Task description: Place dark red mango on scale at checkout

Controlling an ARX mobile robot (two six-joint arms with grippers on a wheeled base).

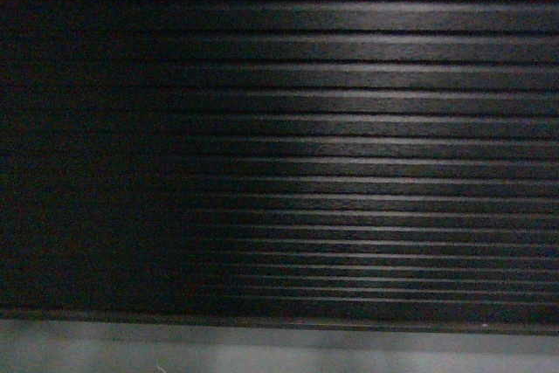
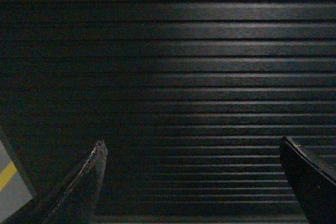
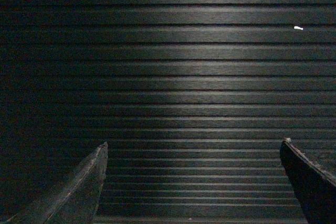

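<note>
The black ribbed front of the checkout [image 1: 349,128] fills the head view, close up and dim. The dark red mango and the scale are out of view. My left gripper [image 2: 191,142] faces the same ribbed panel [image 2: 184,66], open, with nothing between its two dark fingers [image 2: 89,182]. My right gripper [image 3: 193,142] likewise stands open and empty before the ribbed panel [image 3: 184,66], one finger [image 3: 84,187] at each lower corner of the frame. Neither gripper shows in the head view.
A grey base strip [image 1: 262,347] runs under the ribbed front. At the left wrist view's lower left corner is grey floor with a yellow line [image 2: 7,176]. A small white speck [image 3: 298,28] sits on the panel at upper right.
</note>
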